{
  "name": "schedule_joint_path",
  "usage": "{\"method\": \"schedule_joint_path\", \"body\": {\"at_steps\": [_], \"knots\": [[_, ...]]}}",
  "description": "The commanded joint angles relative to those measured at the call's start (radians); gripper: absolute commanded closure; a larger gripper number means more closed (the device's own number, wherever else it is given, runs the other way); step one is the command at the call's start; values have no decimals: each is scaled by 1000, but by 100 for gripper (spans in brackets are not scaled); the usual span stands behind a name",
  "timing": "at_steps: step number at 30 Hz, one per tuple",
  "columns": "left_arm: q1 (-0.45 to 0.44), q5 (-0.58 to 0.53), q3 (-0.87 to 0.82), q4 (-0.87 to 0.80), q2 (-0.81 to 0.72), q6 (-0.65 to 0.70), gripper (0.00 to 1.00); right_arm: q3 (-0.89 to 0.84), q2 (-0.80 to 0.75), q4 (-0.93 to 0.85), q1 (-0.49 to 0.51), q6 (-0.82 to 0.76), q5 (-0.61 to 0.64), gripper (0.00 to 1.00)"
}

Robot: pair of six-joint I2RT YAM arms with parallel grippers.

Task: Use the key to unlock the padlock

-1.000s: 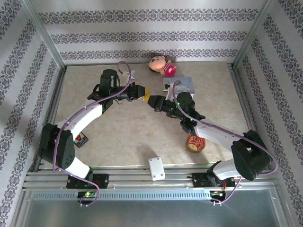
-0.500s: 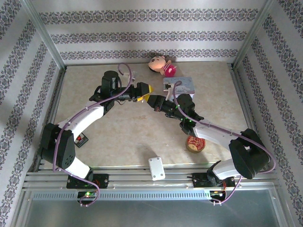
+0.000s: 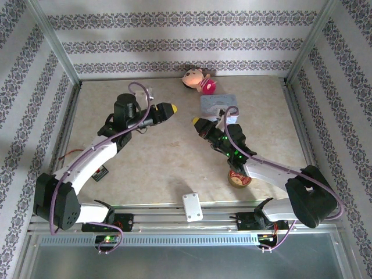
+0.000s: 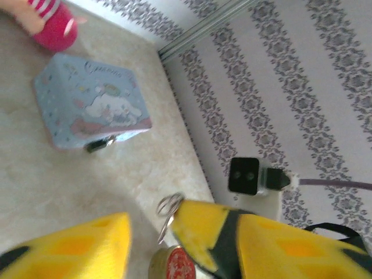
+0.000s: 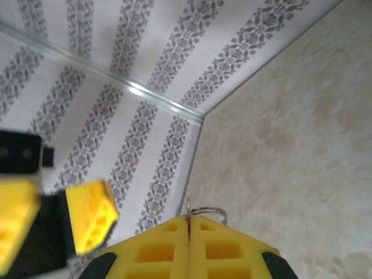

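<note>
Drawn apart since a second ago, the left gripper (image 3: 167, 108) hangs half-spread and empty, the right gripper (image 3: 196, 121) clamps the key (image 5: 189, 224), and the padlock (image 4: 100, 143), against the pale-blue tin (image 4: 87, 104) near the table's (image 3: 145, 157) far edge, apparently awaits unlocking.

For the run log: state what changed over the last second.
The left end effector pulled back left, away from the right end effector, which it had met at mid-table; its fingers now stand apart. The right one drew back right a little and is shut on the key ring. The pale-blue tin, doll and red tin stayed put.
</note>
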Motion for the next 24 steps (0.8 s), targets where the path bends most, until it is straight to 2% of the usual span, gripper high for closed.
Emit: {"method": "schedule_joint_path", "body": {"at_steps": [1, 3, 4, 9, 15, 24], "knots": [[-47, -64, -54, 12, 1, 35, 62, -17, -23, 68, -12, 65, 85, 100], [-67, -88, -54, 18, 9, 43, 72, -17, -27, 67, -11, 70, 92, 100], [-78, -99, -48, 22, 15, 46, 73, -17, -27, 67, -10, 74, 96, 100], [-118, -91, -45, 102, 58, 42, 69, -14, -14, 73, -10, 92, 108, 100], [-130, -59, -63, 225, 118, 0, 71, -16, 41, 148, -12, 147, 109, 100], [-135, -49, -65, 335, 169, -47, 68, 1, 127, 242, -12, 208, 80, 100]]}}
